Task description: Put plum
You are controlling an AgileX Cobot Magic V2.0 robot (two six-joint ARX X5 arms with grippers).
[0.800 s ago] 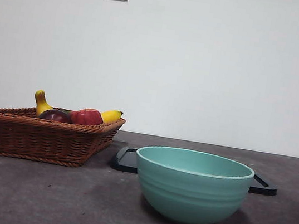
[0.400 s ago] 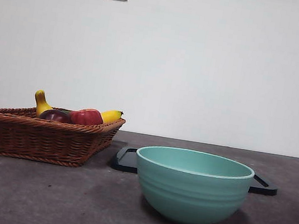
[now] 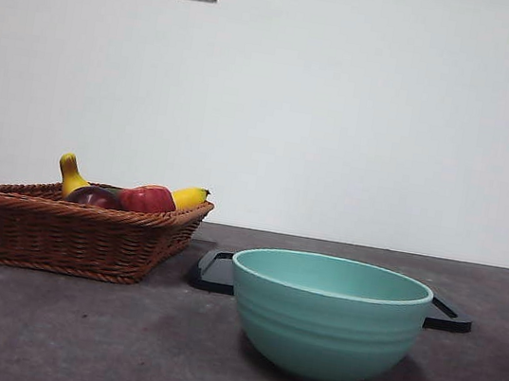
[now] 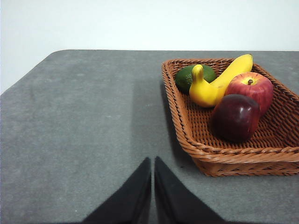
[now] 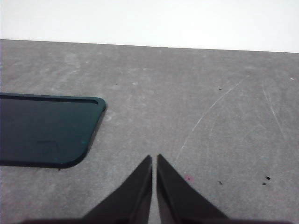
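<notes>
Dark plum (image 4: 236,116) lying in the wicker basket (image 4: 187,133) against the red apple (image 4: 250,88), beside a banana (image 4: 217,84) and avocado (image 4: 186,77), left gripper (image 4: 153,161) over bare desk (image 4: 84,121) near the basket, jaws closed and empty, right gripper (image 5: 154,158) likewise pinched closed, holding nothing, near the black tray (image 5: 42,128), teal bowl (image 3: 326,316) in front.

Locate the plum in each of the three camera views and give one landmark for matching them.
Front view: the plum peeks over the wicker basket rim, beside the red apple.
Left wrist view: the plum lies in the basket, touching the apple.
Right wrist view: not in it.
Shared landmark: the basket, in the front and left wrist views.
</notes>
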